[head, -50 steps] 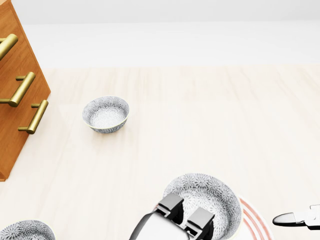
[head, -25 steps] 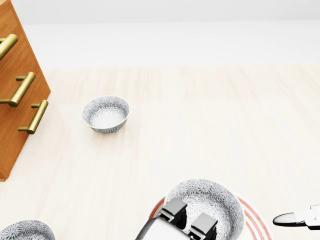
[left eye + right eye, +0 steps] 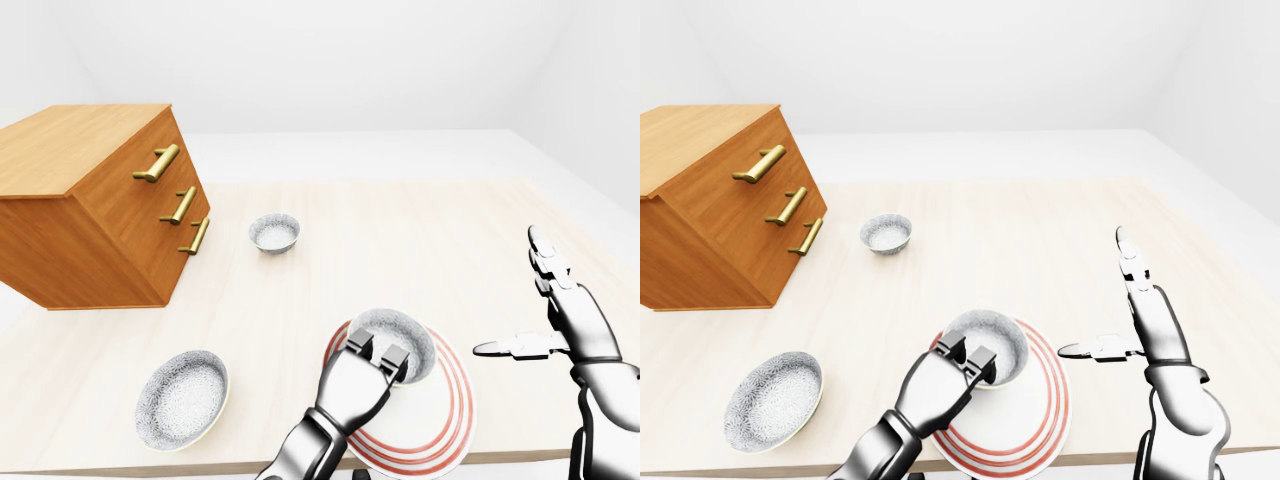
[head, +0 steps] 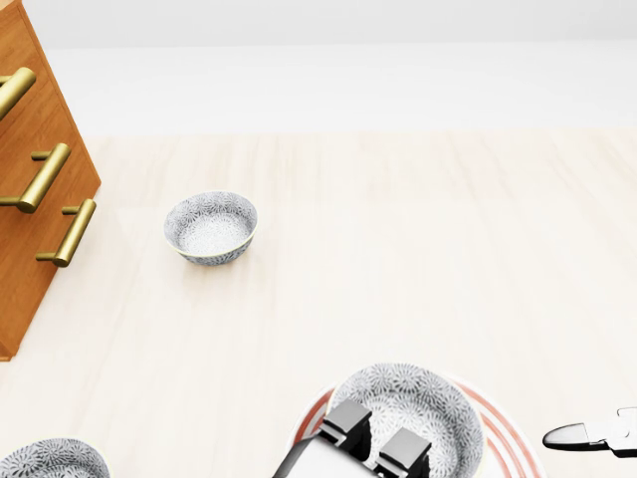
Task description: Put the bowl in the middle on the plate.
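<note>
Where the red-ringed plate lies at the bottom edge of the worktop, the middle bowl now stands over its upper left part. In the head view the red rings show on both sides of the bowl. I cannot tell whether its base rests on the plate or hangs just above it.

The left hand comes up from the bottom of the left-eye view and meets the bowl at its lower left rim. Two dark-tipped fingers are hooked over that rim into the bowl, pinching the edge. The thumb is hidden beneath, so the grip shows only from above. The hand's pale back covers the plate's left edge.

The right hand hangs to the right of the plate, apart from both plate and bowl. It is spread wide, its fingers pointing up and its thumb reaching left toward the plate, and it holds nothing.

A second patterned bowl, wider and shallower to the eye, sits to the left of the plate near the worktop's bottom edge. A third, smaller one stands well apart, higher in the view. Just left of that one stands a wooden drawer chest, whose slanted face carries three brass handles.
</note>
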You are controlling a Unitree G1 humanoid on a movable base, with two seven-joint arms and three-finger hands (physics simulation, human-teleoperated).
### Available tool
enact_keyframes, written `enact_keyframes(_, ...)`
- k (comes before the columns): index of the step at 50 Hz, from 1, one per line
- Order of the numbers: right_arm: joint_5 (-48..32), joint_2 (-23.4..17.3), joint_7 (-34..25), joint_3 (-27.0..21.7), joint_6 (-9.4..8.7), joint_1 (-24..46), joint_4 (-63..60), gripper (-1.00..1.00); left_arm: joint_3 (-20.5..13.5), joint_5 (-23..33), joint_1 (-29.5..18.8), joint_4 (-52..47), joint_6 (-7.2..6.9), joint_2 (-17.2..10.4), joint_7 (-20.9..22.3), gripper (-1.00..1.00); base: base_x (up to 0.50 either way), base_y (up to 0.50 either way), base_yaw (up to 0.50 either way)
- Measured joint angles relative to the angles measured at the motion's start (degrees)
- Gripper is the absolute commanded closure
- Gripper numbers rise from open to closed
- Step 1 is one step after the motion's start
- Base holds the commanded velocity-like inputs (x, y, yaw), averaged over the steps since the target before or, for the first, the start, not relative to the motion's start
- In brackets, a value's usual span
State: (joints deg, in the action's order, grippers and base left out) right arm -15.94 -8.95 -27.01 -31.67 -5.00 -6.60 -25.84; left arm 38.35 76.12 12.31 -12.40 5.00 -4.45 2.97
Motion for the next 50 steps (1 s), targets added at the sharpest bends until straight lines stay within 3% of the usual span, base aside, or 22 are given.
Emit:
enact_keyframes(39,-0.17,-0.02,0.04,0.04,0.00,0.00,0.25,-1.00,0.36,-1.34,0.50,2.41,0.00,-0.01,-2.29,1.00,0.00,0.00,0.00)
enact_keyframes(41,-0.19,-0.02,0.06,0.05,0.00,0.01,0.28,-1.00,0.30,-1.69,0.48,2.48,0.00,0.07,-2.19,0.73,0.00,0.00,0.00)
enact_keyframes(44,-0.21,-0.03,0.07,0.07,0.00,0.02,0.29,-1.00,0.20,-1.91,0.42,2.44,0.00,0.20,-2.12,-0.14,0.00,0.00,0.00)
enact_keyframes(46,-0.23,-0.04,0.08,0.08,0.00,0.03,0.28,-1.00,0.18,-1.96,0.40,2.30,0.00,0.26,-2.02,-0.39,0.00,0.00,0.00)
enact_keyframes(48,-0.25,-0.05,0.09,0.09,0.00,0.04,0.29,-1.00,0.17,-2.02,0.40,2.15,0.00,0.30,-1.87,-0.86,0.00,0.00,0.00)
enact_keyframes(49,-0.25,-0.05,0.10,0.09,0.00,0.05,0.31,-1.00,0.17,-2.06,0.40,2.06,0.00,0.31,-1.78,-1.00,0.00,0.00,0.00)
enact_keyframes(50,-0.26,-0.06,0.11,0.09,0.00,0.05,0.32,-1.00,0.18,-2.08,0.40,1.96,0.00,0.32,-1.72,-1.00,0.00,0.00,0.00)
